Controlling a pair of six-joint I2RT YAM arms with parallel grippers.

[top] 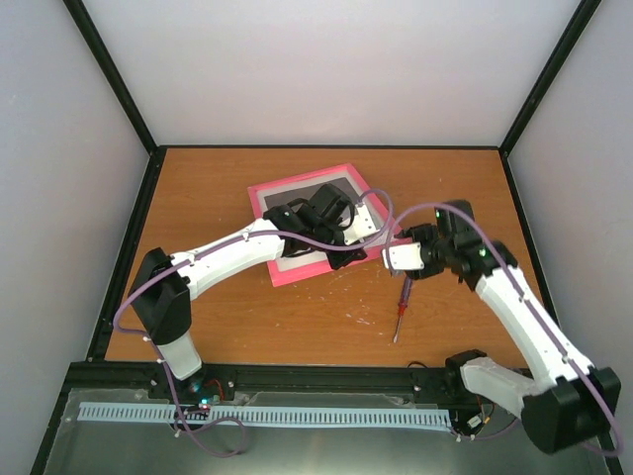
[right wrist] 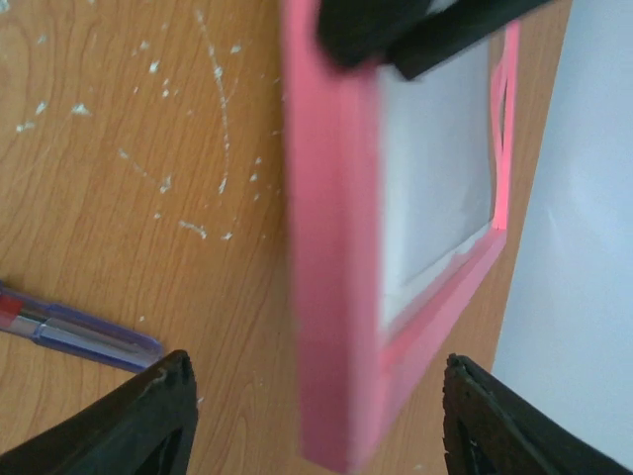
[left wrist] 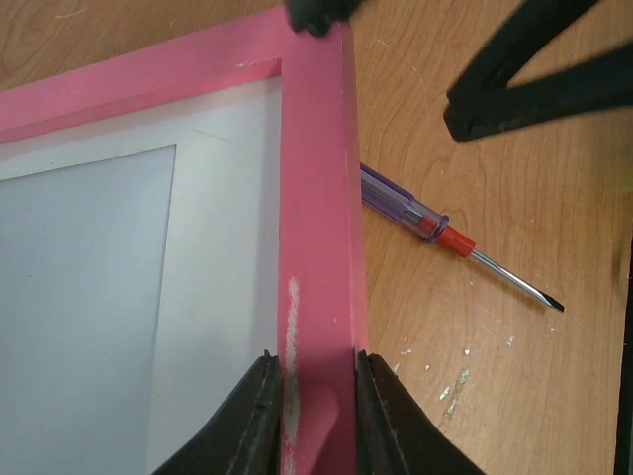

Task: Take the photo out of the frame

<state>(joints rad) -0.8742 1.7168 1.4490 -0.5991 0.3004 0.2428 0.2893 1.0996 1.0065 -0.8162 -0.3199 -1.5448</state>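
Note:
The pink frame (top: 297,272) is held face up above the wooden table. My left gripper (left wrist: 312,361) is shut on its front border, one finger (left wrist: 252,416) on the white mat side and the other on the outer edge. It shows in the top view (top: 346,247). The photo shows as a dark patch (top: 315,195) in the window, and as a pale grey area (left wrist: 79,297) in the left wrist view. My right gripper (right wrist: 316,361) is open, its jaws set wide on either side of the frame's corner (right wrist: 336,297) without touching it. It shows in the top view (top: 388,247).
A red-and-purple screwdriver (top: 401,307) lies on the table just in front of the frame's right corner, under my right wrist. It also shows in the left wrist view (left wrist: 435,223) and the right wrist view (right wrist: 79,332). White scuffs mark the wood nearby. Grey walls enclose the table.

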